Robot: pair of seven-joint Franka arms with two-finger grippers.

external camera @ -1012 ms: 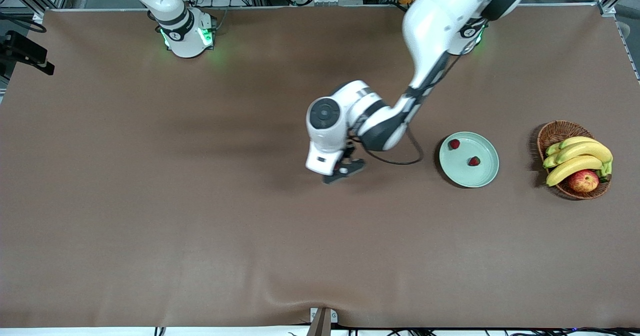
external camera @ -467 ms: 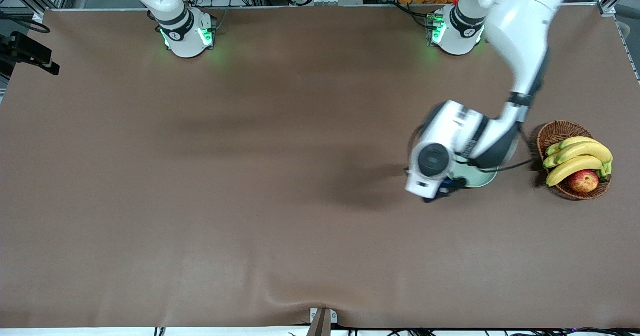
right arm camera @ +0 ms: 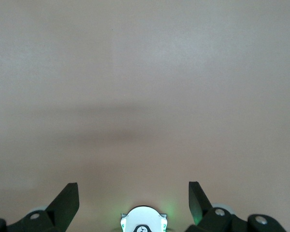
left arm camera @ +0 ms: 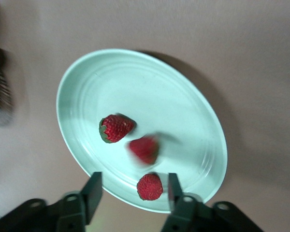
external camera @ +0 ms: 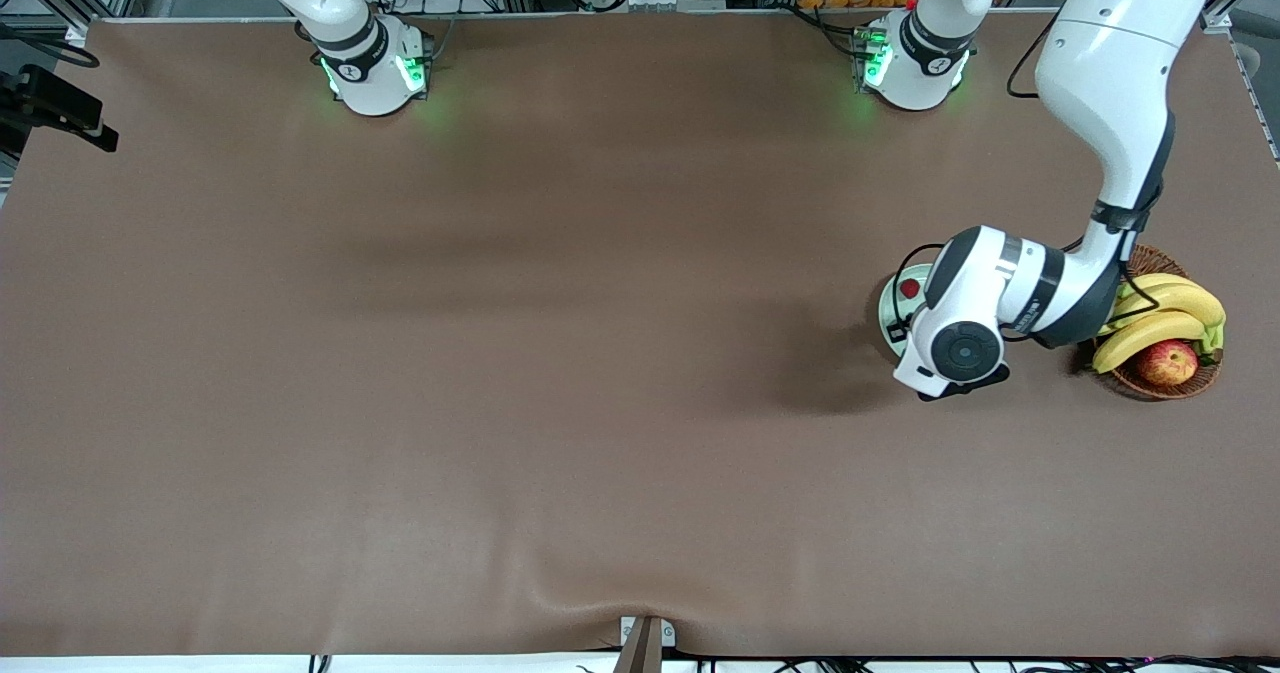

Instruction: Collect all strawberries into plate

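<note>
**Third berry dropping into plate**

Left end effector (left arm camera: 133, 193) hangs over the plate (left arm camera: 87, 72), jaws apart, holding nothing. Three strawberries on the plate: one sharp (left arm camera: 115, 128), one blurred, likely just released (left arm camera: 145, 149), one by the rim (left arm camera: 150, 187). No berries seen loose on the desk (external camera: 500, 353). Task looks all but done. Right end effector (right arm camera: 134, 198) waits open over bare desk.
</note>
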